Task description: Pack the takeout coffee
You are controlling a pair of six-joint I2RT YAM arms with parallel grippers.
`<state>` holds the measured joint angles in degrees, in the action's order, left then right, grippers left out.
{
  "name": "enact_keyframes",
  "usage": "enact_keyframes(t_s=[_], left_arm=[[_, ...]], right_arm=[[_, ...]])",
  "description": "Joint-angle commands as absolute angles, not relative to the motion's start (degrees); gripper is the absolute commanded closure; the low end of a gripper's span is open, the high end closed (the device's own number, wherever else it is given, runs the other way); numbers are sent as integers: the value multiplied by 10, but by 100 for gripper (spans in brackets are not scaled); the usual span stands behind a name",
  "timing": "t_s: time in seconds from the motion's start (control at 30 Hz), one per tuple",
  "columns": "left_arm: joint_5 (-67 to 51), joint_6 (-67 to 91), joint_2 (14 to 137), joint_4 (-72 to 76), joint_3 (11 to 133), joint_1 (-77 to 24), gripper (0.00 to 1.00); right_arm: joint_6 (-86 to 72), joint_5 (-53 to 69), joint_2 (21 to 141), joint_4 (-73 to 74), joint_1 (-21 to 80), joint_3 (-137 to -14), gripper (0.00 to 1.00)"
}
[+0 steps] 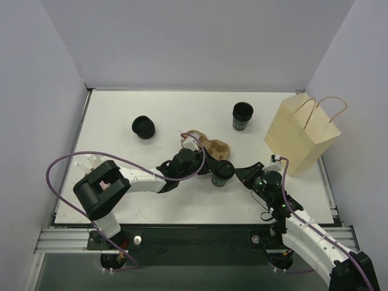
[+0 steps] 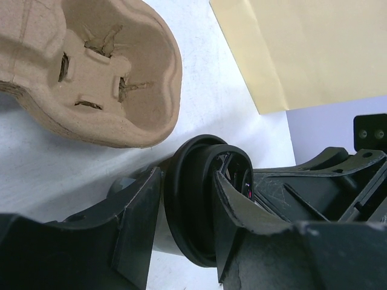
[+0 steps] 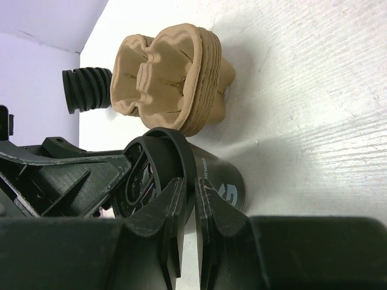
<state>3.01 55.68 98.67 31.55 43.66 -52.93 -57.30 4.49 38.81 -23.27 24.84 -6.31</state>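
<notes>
The coffee cup [image 1: 222, 174] is standing on the table [image 1: 182, 109] just beside the cup carrier [image 1: 213, 147], on the carrier's near side, and is not yet sitting in either well. It is pointing straight up. Its long axis is running vertically, the lid is facing the ceiling and the base is facing the table. The same goes for the carrier, whose wells are opening upward.

Both arms are meeting at the cup from opposite sides of the carrier's front edge. The left gripper [image 2: 187, 205] is reaching in from the carrier's left. Its jaws are spread about halfway, with one finger [image 2: 142, 223] on each flank of the lid, clasping the top of the cup. The right gripper [image 3: 190, 217] is coming in from the carrier's right with its jaws drawn almost together, pinching the thin rim of the lid between them.

This looks like a two-handed hold. The left jaws are likely steadying the cup so that it is not tipping, while the right jaws are taking a rim grip that leaves the cup body free to drop into a well. Keeping the cup upright matters here, since tilting it could spill the coffee or jam it against the well's edge.
</notes>
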Motion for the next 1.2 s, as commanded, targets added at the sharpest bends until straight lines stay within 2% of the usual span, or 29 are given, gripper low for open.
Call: enact_keyframes(t_s=[0.0, 0.23, 0.57, 0.67, 0.9, 1.17], left_arm=[[28, 506, 1064, -9, 345, -552, 54], [28, 526, 1057, 21, 316, -557, 56], [26, 536, 1060, 40, 305, -559, 57], [25, 535, 1061, 46, 303, -560, 56], [26, 519, 1056, 32, 318, -560, 56], [37, 497, 1039, 4, 338, -559, 56]], right_arm=[[-556, 54, 384, -139, 273, -4, 88], [-573, 36, 405, -168, 334, 16, 87], [-574, 10, 420, -164, 339, 40, 87], [-556, 15, 398, -135, 340, 12, 87], [-521, 59, 366, -91, 314, -101, 73], [-490, 119, 390, -83, 239, -179, 73]])
